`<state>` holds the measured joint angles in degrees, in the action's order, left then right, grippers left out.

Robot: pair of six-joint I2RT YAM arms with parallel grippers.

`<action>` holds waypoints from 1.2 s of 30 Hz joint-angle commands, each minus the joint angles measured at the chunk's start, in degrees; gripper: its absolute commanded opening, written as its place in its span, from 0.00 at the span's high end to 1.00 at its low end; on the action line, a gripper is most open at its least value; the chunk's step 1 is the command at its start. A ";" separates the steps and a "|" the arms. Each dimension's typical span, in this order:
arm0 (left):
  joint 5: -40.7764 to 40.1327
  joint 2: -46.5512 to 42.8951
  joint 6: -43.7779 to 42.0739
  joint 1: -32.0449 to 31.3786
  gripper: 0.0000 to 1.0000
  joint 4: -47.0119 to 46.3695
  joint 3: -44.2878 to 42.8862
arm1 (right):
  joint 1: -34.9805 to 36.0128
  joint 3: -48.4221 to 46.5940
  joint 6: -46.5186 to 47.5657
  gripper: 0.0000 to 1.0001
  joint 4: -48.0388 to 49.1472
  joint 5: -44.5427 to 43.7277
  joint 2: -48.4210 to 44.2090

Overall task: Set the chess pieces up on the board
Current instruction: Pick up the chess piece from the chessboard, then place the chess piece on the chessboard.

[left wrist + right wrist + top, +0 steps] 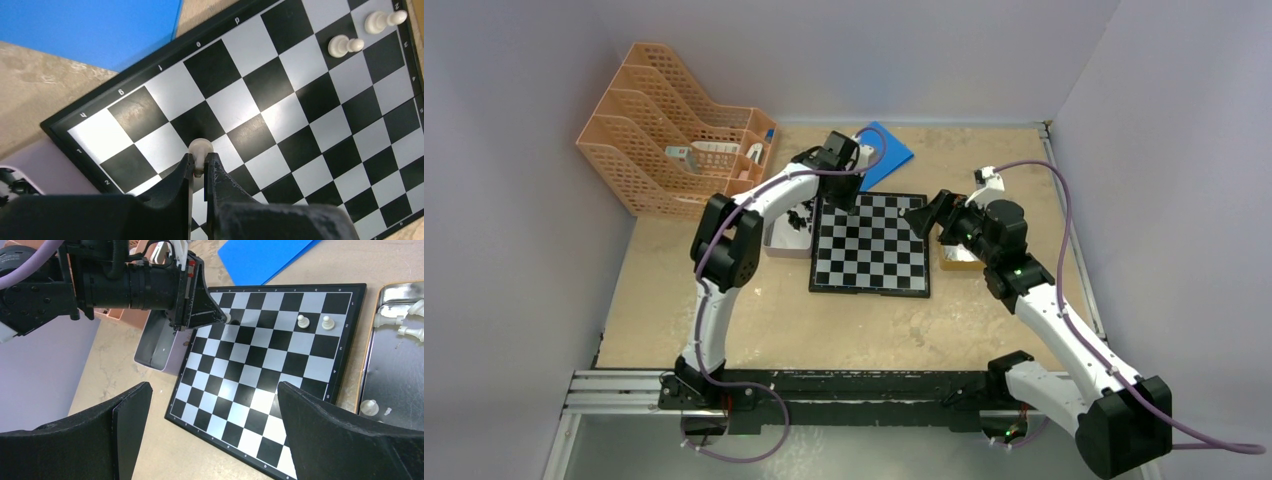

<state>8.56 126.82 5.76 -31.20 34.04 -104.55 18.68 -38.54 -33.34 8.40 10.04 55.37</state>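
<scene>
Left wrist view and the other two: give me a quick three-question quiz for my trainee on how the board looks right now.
1. True or false: the right tool is shut on a black piece.
2. How many pale pieces stand free on the board? A one, B two, C four.
3. What colour is the held piece in the left tool?

Key: 1 false, it stands open and empty. 2 B. 3 cream-white.

Bright, even light from above; shadows soft; pale glare patches on the board [280, 112] near its centre; focus sharp throughout.
</scene>
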 commanded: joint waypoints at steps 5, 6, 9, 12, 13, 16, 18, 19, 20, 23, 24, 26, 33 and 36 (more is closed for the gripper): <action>-6.32 -4.36 -0.31 0.01 1.00 -6.61 -0.21 | -0.03 -2.87 0.94 0.02 1.37 0.63 0.17; -6.51 -3.94 -0.31 0.12 1.00 -6.20 -0.81 | 0.02 -2.79 1.00 0.02 1.34 0.60 0.11; -6.72 -1.57 -0.31 0.59 1.00 -3.21 -4.20 | 0.00 -2.64 1.06 0.02 1.48 0.38 -0.02; -7.52 0.60 -0.23 0.91 1.00 -1.14 -7.20 | 0.00 -2.75 1.24 0.02 1.44 0.16 0.12; -7.44 0.77 -0.18 0.93 1.00 -1.13 -7.39 | 0.03 -2.83 1.26 0.02 1.44 0.11 0.17; -6.73 1.24 -0.01 1.19 1.00 -1.30 -7.52 | 0.01 -2.96 1.59 0.02 1.44 -0.06 0.34; -6.86 1.68 0.04 1.39 1.00 -0.94 -7.77 | 0.02 -2.99 1.67 0.02 1.37 -0.11 0.41; -6.96 1.86 0.04 1.47 1.00 -0.91 -7.77 | -0.02 -3.05 1.74 0.02 1.31 -0.11 0.51; -6.97 2.00 0.06 1.61 1.00 -0.91 -7.77 | -0.04 -3.10 1.79 0.02 1.27 -0.18 0.51; -6.44 2.64 0.04 1.97 1.00 -0.59 -7.99 | -0.04 -3.16 2.01 0.02 1.18 -0.42 0.44; -6.19 2.90 0.04 2.07 1.00 -0.31 -8.15 | 0.00 -3.12 2.01 0.02 1.18 -0.50 0.44; -6.12 3.43 0.04 2.19 1.00 0.23 -8.66 | 0.02 -3.19 2.07 0.02 1.18 -0.55 0.42; -6.36 4.03 -0.16 2.55 1.00 0.67 -8.58 | -0.01 -3.31 2.06 0.02 1.26 -0.60 0.83; -6.17 4.21 -0.44 2.55 0.99 0.59 -8.56 | -0.02 -3.38 1.97 0.02 1.18 -0.46 0.96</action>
<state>2.26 130.63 5.78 -29.02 35.40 -110.39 18.68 -38.70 -32.29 8.34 9.98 56.12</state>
